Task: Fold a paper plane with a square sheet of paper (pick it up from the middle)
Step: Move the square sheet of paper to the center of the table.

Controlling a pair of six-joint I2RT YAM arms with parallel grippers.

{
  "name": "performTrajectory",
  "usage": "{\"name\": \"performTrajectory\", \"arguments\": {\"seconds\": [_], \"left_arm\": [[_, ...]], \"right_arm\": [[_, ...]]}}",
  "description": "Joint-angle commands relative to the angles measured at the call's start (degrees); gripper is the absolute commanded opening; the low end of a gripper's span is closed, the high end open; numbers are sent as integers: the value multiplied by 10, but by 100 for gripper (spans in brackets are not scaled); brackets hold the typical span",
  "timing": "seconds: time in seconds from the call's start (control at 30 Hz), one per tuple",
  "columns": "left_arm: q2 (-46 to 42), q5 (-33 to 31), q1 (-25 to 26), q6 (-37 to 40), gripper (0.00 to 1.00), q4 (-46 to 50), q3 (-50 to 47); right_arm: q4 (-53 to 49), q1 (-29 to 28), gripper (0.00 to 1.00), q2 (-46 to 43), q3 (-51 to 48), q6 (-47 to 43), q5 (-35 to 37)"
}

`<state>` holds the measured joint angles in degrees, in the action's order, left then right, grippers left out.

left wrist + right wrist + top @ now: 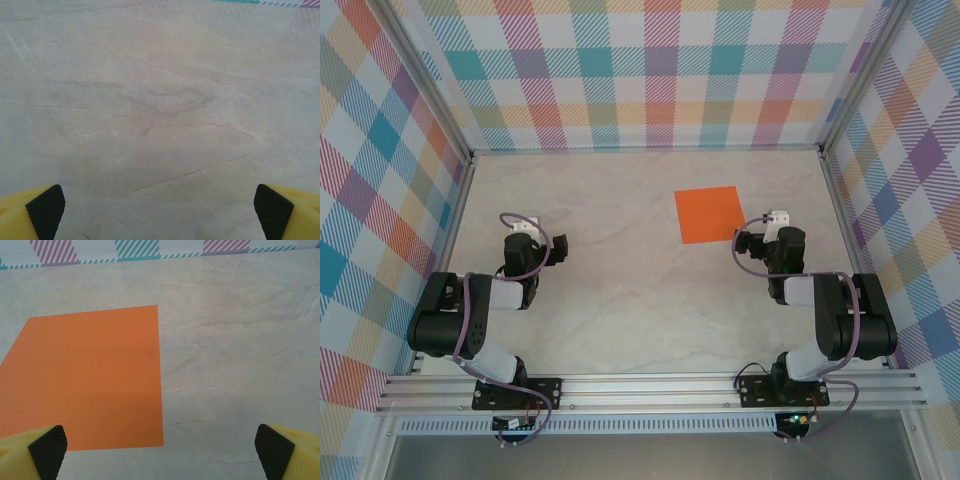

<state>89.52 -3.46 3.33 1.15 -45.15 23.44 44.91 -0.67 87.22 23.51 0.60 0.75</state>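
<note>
Yellow fingers (20, 215) with black textured pads sit at the two bottom corners of the left wrist view. The left gripper (160, 215) is spread wide and holds nothing, with bare, pale, marble-patterned tabletop (160, 110) between its fingertips. In the right wrist view the right gripper (160, 452) is just as widely spread and also holds nothing. Its left pad (47, 450) sits in front of the near edge of a square sheet of thin, bright orange paper (90, 380), and its other pad is over plain table. The sheet lies flat and unfolded, filling the left half of that view. From above, the sheet (710, 214) rests on the right half of the table (620, 300), towards the far side. It is just ahead and slightly left of the right gripper (775, 222), and well apart from the left gripper (525, 226), which hangs over the left side. Walls of pastel checked cloth (650, 60) enclose the table on three sides.
</note>
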Motion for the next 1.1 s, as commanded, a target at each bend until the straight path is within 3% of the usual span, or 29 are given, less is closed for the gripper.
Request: {"name": "performTrajectory", "arguments": {"seconds": [0.0,0.9,1.0,1.07], "left_arm": [[3,5,1,7,100,-11,9],[2,5,1,8,100,-14,6],[-15,-7,1,2,100,-2,6],[-48,-23,2,-5,100,29,7]], "right_arm": [[4,4,100,1,8,1,-13],[6,4,100,1,7,1,-15],[-51,3,99,-27,27,0,-13],[-164,3,100,-69,62,28,30]]}}
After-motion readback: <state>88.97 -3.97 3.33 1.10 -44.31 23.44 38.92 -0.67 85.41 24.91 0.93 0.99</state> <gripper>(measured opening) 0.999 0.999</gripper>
